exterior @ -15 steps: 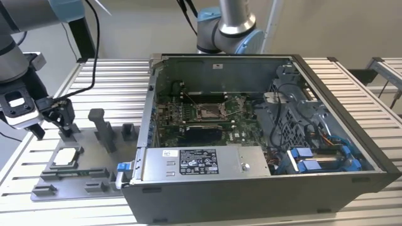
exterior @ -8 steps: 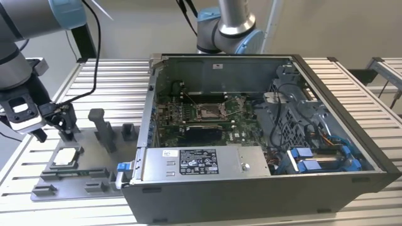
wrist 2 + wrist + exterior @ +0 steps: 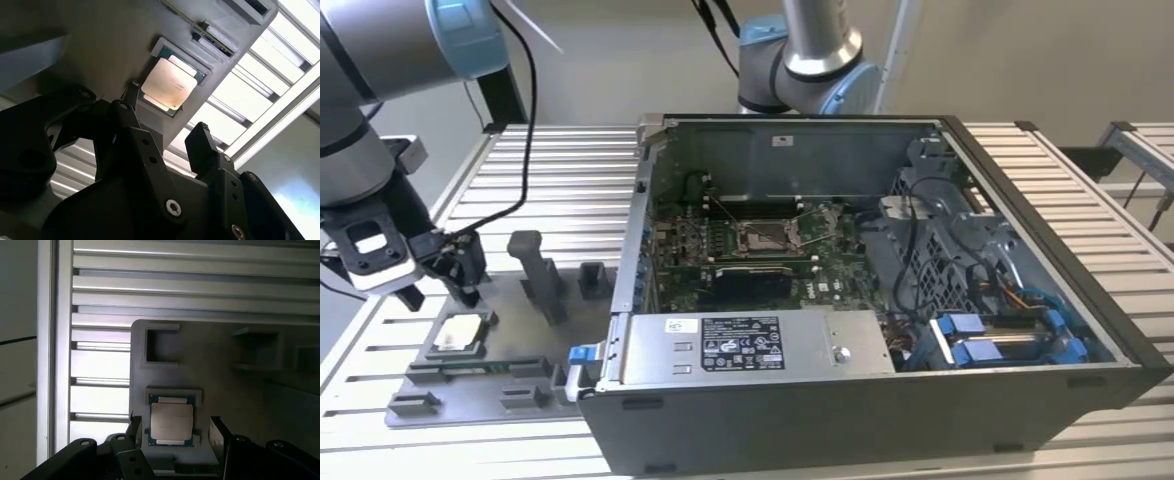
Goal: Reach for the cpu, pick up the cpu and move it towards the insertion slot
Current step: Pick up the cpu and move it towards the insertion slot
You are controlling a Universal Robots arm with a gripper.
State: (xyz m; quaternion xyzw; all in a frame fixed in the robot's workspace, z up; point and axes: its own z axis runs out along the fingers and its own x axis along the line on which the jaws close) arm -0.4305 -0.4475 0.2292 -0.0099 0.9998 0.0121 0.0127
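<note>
The cpu [image 3: 460,333] is a pale silver square chip lying flat in a recess of the grey fixture plate [image 3: 520,350], at the exterior view's left. My gripper [image 3: 443,296] hangs just above it, open and holding nothing. In both wrist views the cpu [image 3: 170,82] [image 3: 171,421] sits between the two dark fingers [image 3: 217,436], which stand apart on either side of it and clear of it. The insertion slot [image 3: 765,235], a silver-framed socket with a dark centre, is on the green board inside the open computer case.
The open computer case [image 3: 881,400] fills the middle and the exterior view's right, with a power supply [image 3: 747,345] and blue-tabbed cabling inside. Upright grey blocks [image 3: 540,275] stand on the fixture plate near my gripper. A second arm [image 3: 807,60] stands behind the case. The table [image 3: 574,180] is slatted aluminium.
</note>
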